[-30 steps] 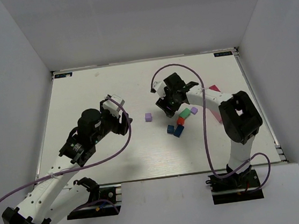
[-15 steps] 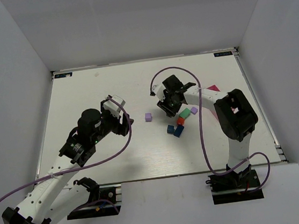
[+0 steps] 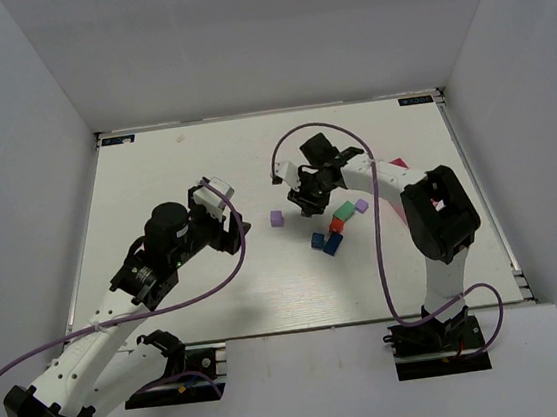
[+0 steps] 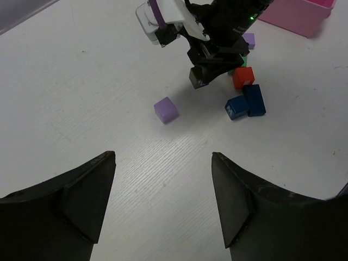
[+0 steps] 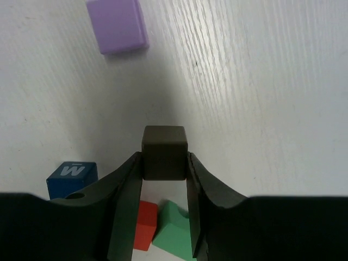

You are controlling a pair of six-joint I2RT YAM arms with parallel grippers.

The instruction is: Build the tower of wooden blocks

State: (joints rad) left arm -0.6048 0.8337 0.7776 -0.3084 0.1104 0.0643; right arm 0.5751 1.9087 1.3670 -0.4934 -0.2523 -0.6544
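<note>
My right gripper (image 3: 308, 198) is shut on a dark brown cube (image 5: 165, 152), held just above the table left of a loose cluster of blocks; the cube also shows in the left wrist view (image 4: 197, 78). The cluster holds a green block (image 3: 343, 210), a red cube (image 3: 337, 226), two blue blocks (image 3: 326, 242) and a small purple cube (image 3: 361, 205). Another purple cube (image 3: 277, 219) lies alone to the left. My left gripper (image 3: 228, 226) is open and empty, well left of the blocks, facing them.
A pink tray (image 3: 397, 166) lies at the right behind the right arm, also in the left wrist view (image 4: 299, 13). The table's white walls stand at the far and side edges.
My right gripper has moved a little left and away from the cluster with the dark brown cube in it. The left arm has not moved.
</note>
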